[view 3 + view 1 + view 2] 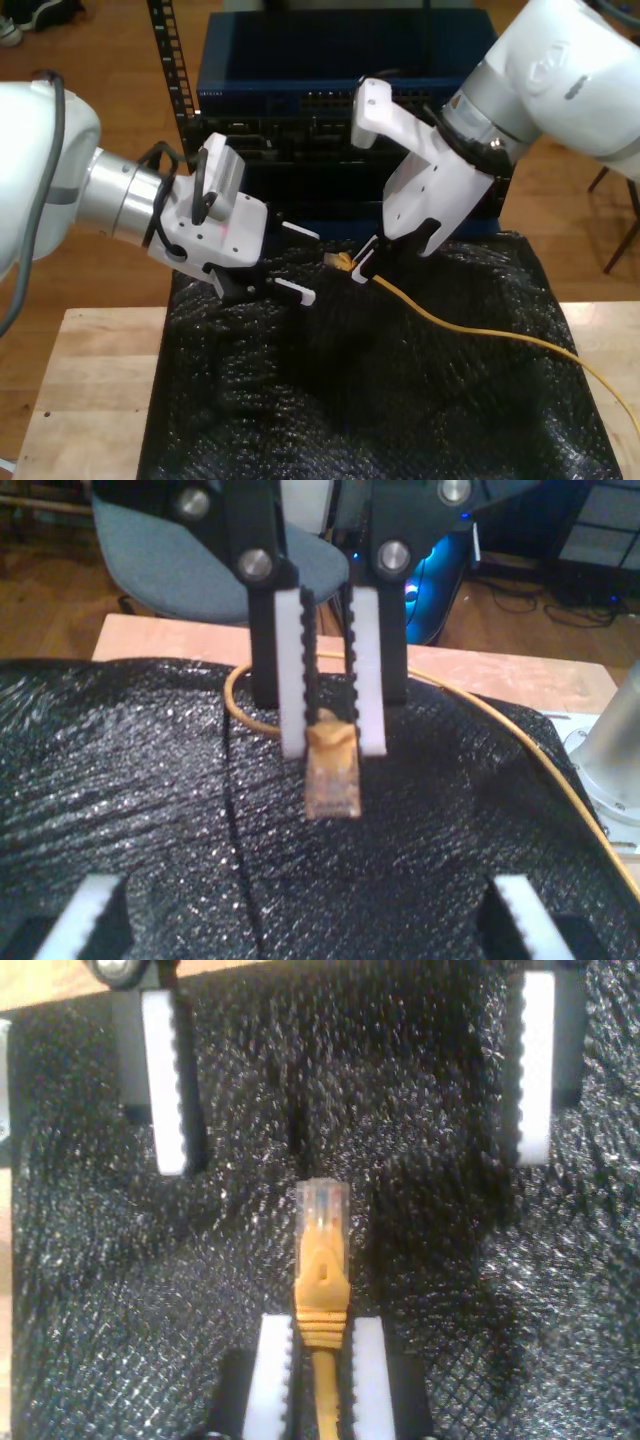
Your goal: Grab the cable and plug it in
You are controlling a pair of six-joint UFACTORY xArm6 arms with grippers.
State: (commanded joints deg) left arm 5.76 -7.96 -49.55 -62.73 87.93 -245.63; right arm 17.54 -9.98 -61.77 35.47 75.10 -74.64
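The cable point(470, 322) is thin and yellow-orange and runs across the black cover from the exterior view's right. Its clear plug point(322, 1205) with an orange boot sticks out past my second gripper point(320, 1327), which is shut on the boot just behind it. In the exterior view my second gripper point(365, 268) hangs above the cover at centre, the plug point(338, 262) aimed toward the exterior view's left. My first gripper point(306, 266) faces it, open wide, a short gap away. The first wrist view looks between my first gripper's point(305, 888) own pads at the held plug point(333, 775).
A crinkled black mesh cover point(400, 400) drapes over the wooden table point(90, 380). A dark blue rack unit point(330, 60) with rows of ports stands behind both grippers. A grey-blue chair point(170, 560) sits beyond the table edge.
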